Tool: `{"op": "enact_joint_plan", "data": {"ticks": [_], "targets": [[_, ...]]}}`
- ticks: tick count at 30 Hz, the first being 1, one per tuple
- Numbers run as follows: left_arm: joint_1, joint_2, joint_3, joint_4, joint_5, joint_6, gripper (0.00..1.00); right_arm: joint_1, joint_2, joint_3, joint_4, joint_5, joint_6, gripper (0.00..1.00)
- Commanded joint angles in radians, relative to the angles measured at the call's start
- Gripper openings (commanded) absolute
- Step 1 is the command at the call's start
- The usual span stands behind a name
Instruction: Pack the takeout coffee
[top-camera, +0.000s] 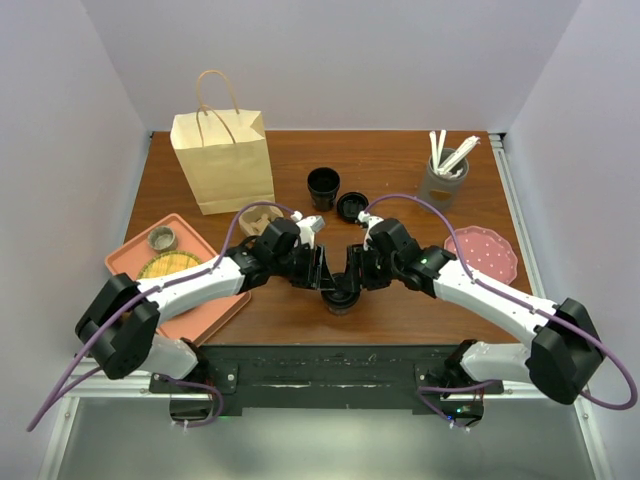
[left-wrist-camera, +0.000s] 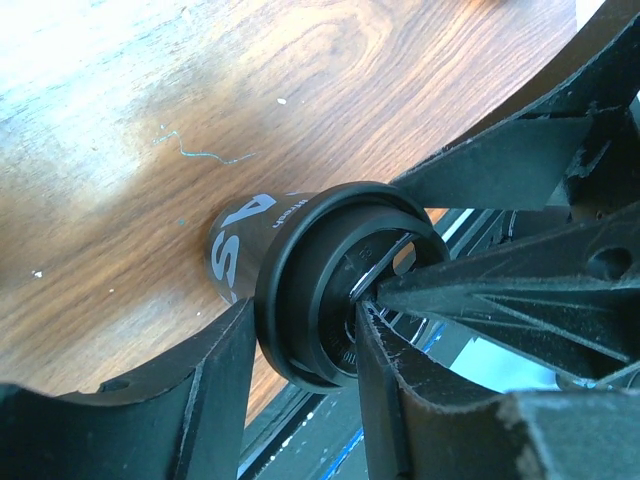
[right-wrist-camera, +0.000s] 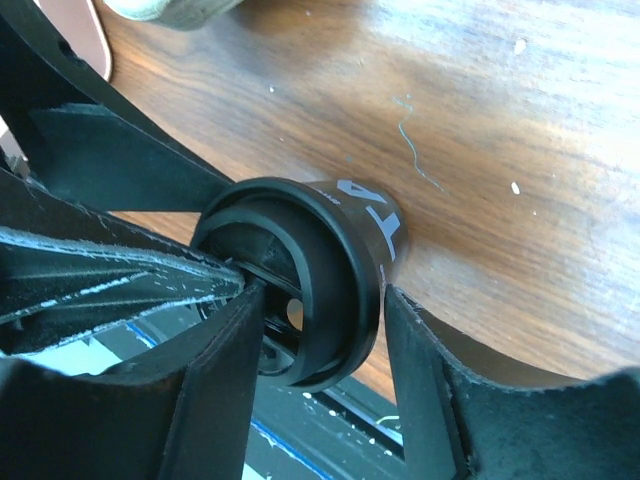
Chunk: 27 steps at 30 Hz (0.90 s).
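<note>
Top external view counts two black cups, the lidded takeout coffee (top-camera: 340, 298) and a lidless cup (top-camera: 323, 187), plus one loose lid (top-camera: 352, 207), one paper bag (top-camera: 222, 160), one grey holder (top-camera: 443, 185) of white utensils, one pink dotted plate (top-camera: 482, 252) and one orange tray (top-camera: 195, 245) carrying two round items. Measured from the paper bag, the lidless cup stands just to its right, the loose lid a little further right, the holder far right, the plate far right and nearer the arms, and the tray in front and to the left. The takeout coffee stands upright on the table (top-camera: 280, 325), well in front of the bag and to its right, by the near edge. The left gripper (top-camera: 322, 275) and right gripper (top-camera: 355, 272) meet over it from either side and hide only its far part from above. Only the wrist views show the white lettering (left-wrist-camera: 245, 240) on the cup's wall, a thin bluish scratch (left-wrist-camera: 200, 152) in the wood beside it, and each gripper's fingers (left-wrist-camera: 215, 390) straddling the lid's rim, one outside and one over the sunken top. Both pairs of jaws stand partway apart there; whether they squeeze the rim I cannot tell
</note>
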Motion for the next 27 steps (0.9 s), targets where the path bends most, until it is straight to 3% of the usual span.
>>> {"op": "enact_joint_plan", "data": {"ticks": [1,5,10,20,27], "targets": [[-0.004,0.047,-0.016,-0.082,-0.080,0.047,0.43,0.001,-0.028,0.041,-0.091,0.031,0.013,0.58],[-0.004,0.061,-0.011,-0.092,-0.090,0.053,0.43,-0.006,-0.055,0.064,-0.110,0.048,0.035,0.67],[-0.004,0.064,-0.008,-0.095,-0.093,0.050,0.43,-0.020,-0.093,0.092,-0.147,0.062,0.050,0.69],[-0.006,0.064,-0.007,-0.115,-0.106,0.050,0.42,-0.068,-0.217,-0.012,-0.154,0.008,0.152,0.56],[-0.006,0.067,-0.008,-0.124,-0.108,0.050,0.42,-0.072,-0.260,-0.132,-0.044,-0.074,0.223,0.48]]}}
